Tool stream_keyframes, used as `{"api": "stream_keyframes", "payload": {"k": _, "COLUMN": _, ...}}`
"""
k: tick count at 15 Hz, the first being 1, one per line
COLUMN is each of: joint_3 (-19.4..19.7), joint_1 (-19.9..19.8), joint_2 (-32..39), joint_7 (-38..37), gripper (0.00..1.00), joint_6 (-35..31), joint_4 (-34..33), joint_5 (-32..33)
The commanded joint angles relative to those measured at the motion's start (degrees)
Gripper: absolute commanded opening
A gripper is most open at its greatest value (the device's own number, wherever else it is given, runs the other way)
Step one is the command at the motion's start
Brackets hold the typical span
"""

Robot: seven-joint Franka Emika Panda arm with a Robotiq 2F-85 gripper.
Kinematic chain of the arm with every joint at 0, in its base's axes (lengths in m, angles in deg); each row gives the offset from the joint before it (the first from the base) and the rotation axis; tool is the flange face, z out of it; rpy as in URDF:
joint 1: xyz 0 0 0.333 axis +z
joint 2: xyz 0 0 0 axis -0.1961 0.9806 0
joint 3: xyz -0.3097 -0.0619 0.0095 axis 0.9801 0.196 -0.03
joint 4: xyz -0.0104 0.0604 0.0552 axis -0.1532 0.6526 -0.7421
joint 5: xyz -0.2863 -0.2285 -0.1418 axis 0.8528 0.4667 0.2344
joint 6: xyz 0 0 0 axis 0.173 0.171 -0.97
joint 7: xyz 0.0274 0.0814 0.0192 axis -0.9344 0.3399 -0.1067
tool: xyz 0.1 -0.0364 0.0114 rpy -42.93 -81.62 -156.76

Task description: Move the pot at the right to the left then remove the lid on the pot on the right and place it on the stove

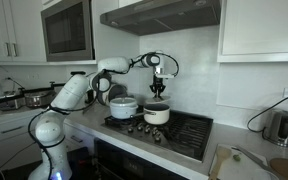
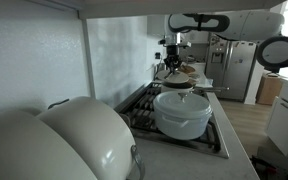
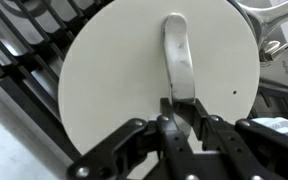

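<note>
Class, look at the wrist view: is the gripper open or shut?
Shut. The gripper clamps the handle of the lid between its jaws.

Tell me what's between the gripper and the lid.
Nothing. In the wrist view the gripper grips the handle of the lid directly, with no gap or object between.

No readable text, label or number anywhere

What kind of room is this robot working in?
Most likely a home kitchen: a black gas stove with a range hood above, a built-in microwave, and a kettle nearby.
</note>
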Motion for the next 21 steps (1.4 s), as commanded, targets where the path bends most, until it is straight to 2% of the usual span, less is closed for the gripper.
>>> {"api": "stream_keyframes", "payload": {"k": 1, "joint_3": 1.9, "joint_1": -0.2, "joint_2": 3.9, "joint_7": -4.2, "gripper": 0.06, "joint_6": 4.2, "joint_4": -10.1, "joint_5": 1.8}}
{"api": "stream_keyframes", "payload": {"k": 3, "joint_3": 2.7, "joint_1": -1.3, "joint_2": 5.0, "joint_7": -5.8, "gripper": 0.06, "joint_6": 5.5, "joint_4": -12.9, "joint_5": 1.9}}
{"api": "stream_keyframes", "payload": {"k": 9, "joint_3": 5.1, "joint_1": -6.3, "joint_2": 5.8, "joint_7": -6.7, "gripper": 0.06, "joint_6": 6.5, "joint_4": -15.7, "joint_5": 0.5}}
{"api": "stream_keyframes", "payload": {"k": 21, "joint_3": 4.9, "joint_1": -16.0, "joint_2": 6.9, "joint_7": -6.4, "gripper": 0.06, "joint_6": 7.6, "joint_4": -16.6, "joint_5": -0.7}}
